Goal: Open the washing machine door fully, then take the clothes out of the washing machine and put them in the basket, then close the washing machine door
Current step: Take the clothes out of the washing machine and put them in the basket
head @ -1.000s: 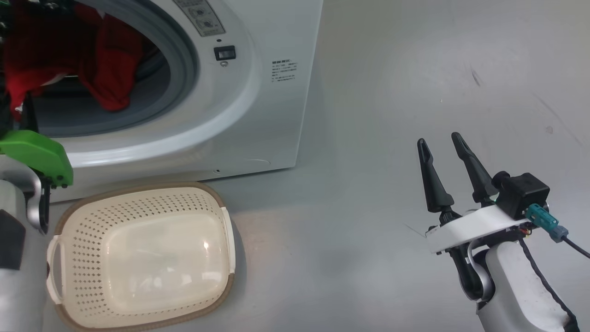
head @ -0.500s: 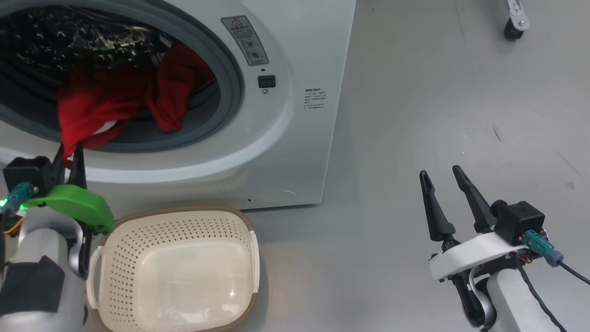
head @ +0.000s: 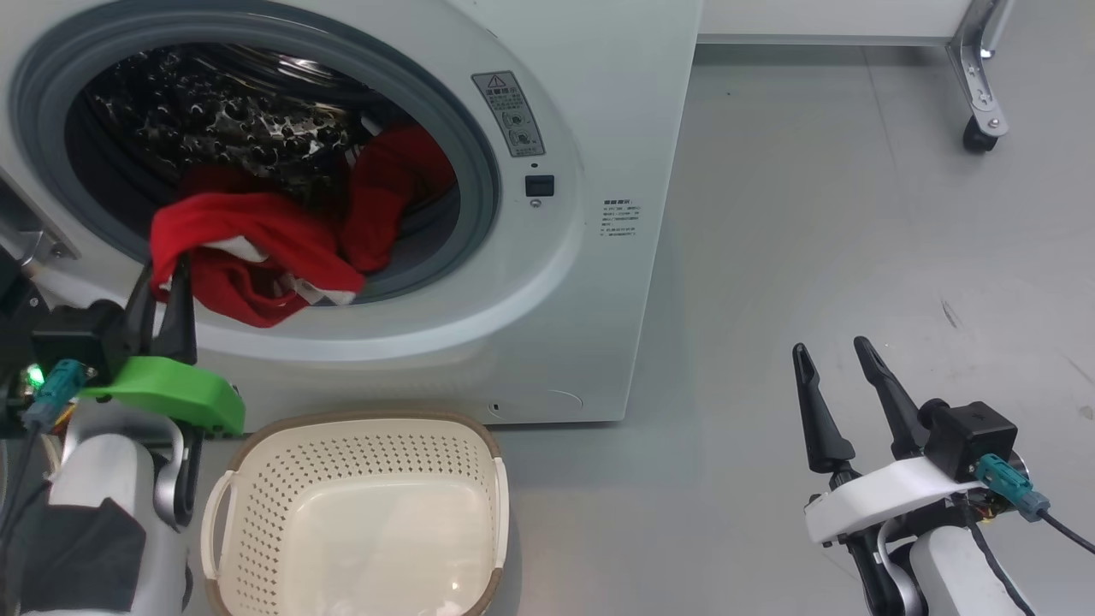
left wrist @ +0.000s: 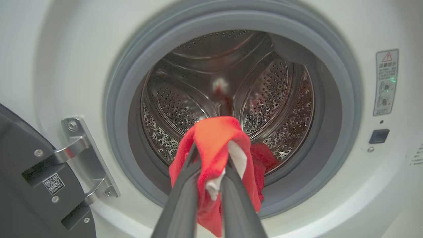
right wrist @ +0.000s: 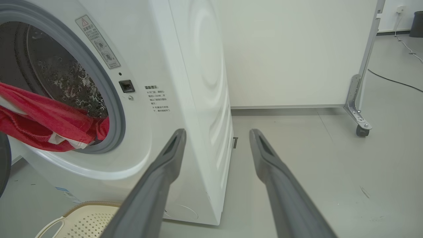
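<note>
My left gripper (head: 162, 282), clamped on the clothes (head: 257, 248) at middle left, has drawn them further out over the grey seal (head: 483, 171) of the washing machine (head: 599, 103) (my head view shifted too). I judge the drop comes next: the basket (head: 359, 419) sits empty at bottom centre. The right gripper (head: 831, 344) idles agape, lower right.

Head cam has tilted up & turned – whole mouth of the washing machine (head: 590, 282) now in frame, was cut off before. Left gripper (head: 164, 281), jaws pinched on the clothes (head: 257, 244), has drawn back from the drum – more red fabric now dragged over lower lip of the grey seal (head: 482, 184), hanging outside
</note>
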Robot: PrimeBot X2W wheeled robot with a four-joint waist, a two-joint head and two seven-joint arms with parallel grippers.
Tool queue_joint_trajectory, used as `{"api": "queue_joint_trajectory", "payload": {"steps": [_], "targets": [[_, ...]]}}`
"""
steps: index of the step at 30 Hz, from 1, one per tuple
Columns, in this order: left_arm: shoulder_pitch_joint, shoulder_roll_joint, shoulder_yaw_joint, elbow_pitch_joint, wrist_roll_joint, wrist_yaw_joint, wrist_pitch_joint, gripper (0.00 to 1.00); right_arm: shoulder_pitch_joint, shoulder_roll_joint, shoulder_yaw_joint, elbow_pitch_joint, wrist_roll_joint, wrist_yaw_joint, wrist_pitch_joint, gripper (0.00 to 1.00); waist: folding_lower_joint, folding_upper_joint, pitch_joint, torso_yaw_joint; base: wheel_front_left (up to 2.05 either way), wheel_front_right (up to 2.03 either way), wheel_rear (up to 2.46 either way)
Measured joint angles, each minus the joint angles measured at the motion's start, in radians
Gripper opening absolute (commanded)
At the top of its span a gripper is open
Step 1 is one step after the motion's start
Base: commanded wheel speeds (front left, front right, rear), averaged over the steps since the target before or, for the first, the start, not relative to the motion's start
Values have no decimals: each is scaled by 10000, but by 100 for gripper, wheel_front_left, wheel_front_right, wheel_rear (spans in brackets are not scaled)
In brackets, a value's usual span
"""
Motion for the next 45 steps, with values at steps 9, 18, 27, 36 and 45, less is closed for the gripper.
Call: {"api": "queue_joint_trajectory", "payload": {"steps": [9, 18, 27, 36, 45], "targets": [[281, -140, 255, -2011, 0, 2, -31, 0, 80, 19, 63, -113, 0, 0, 0, 100, 0, 0, -115, 152, 0, 0, 0], [880, -311, 244, -3208, 46, 2, -31, 0, 90, 27, 63, -213, 0, 0, 0, 100, 0, 0, -82, 157, 0, 0, 0], [1201, -408, 334, -4259, 165, 6, -36, 0, 114, 21, 63, -242, 0, -2, 0, 100, 0, 0, -36, 120, 0, 0, 0], [2321, -516, -163, -3534, 171, -75, 102, 0, 118, 10, 111, -430, -13, -2, 2, 100, 0, 0, 223, 58, 0, 0, 0], [2980, -564, -334, -2309, 40, -77, 936, 0, 91, -8, 236, -562, -56, -2, 48, 100, 0, 0, 604, -92, 0, 0, 0]]}}
